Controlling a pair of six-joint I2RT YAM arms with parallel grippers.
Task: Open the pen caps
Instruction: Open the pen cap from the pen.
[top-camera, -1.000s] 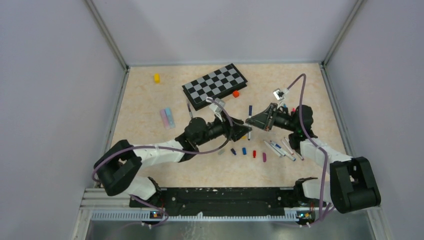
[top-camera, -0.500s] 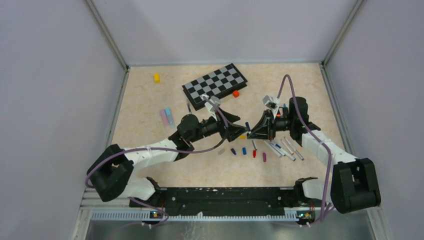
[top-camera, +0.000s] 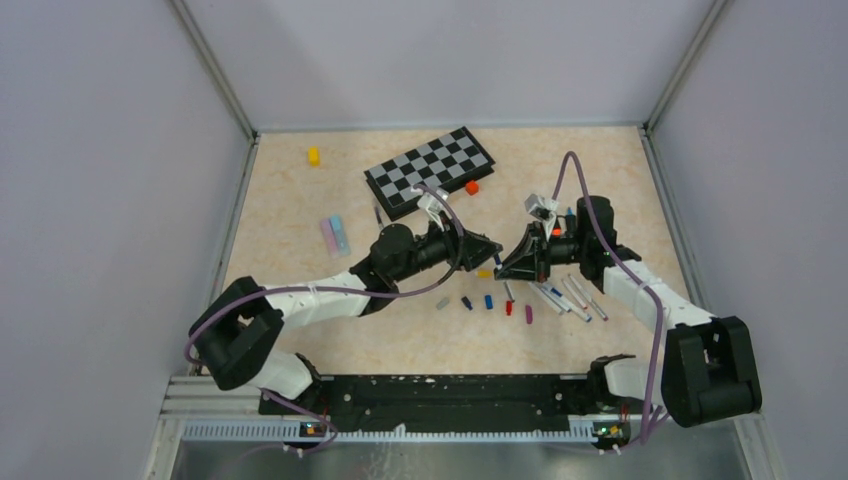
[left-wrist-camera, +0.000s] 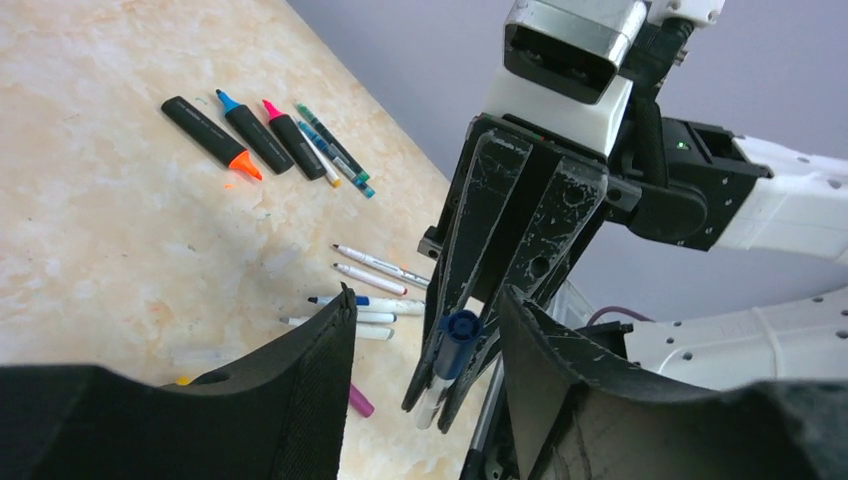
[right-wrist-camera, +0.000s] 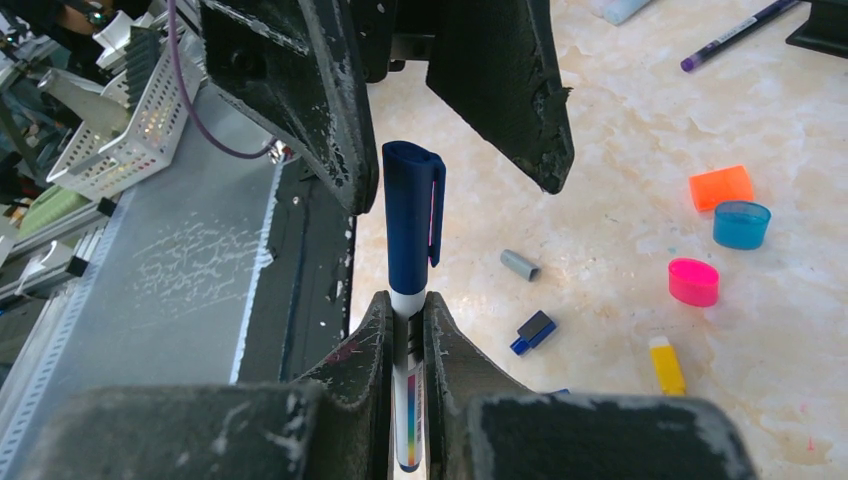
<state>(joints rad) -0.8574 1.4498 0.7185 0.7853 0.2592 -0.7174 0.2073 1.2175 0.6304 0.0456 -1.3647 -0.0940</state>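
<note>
My right gripper (right-wrist-camera: 407, 305) is shut on a white-barrelled pen (right-wrist-camera: 408, 400) and holds it above the table. The pen's dark blue cap (right-wrist-camera: 410, 220) points at my left gripper (left-wrist-camera: 425, 300). The left gripper is open, and its fingers (right-wrist-camera: 500, 90) stand on either side of the cap's end without closing on it. In the left wrist view the cap (left-wrist-camera: 460, 332) sits nearer the right-hand finger. In the top view the two grippers meet tip to tip at the table's middle (top-camera: 497, 257). Loose caps (top-camera: 488, 301) lie in a row below them.
Uncapped white pens (top-camera: 562, 297) lie right of the caps. Black highlighters (left-wrist-camera: 255, 135) lie farther back. A grey cap (right-wrist-camera: 519, 265), a blue cap (right-wrist-camera: 535, 331) and a yellow cap (right-wrist-camera: 665, 365) lie under the grippers. The chessboard (top-camera: 430, 170), an orange block (top-camera: 471, 187) and a yellow block (top-camera: 313, 156) are behind.
The right gripper swung the pen from pointing at the far wall to pointing at the left gripper. The left gripper shifted up and now straddles the cap's end.
</note>
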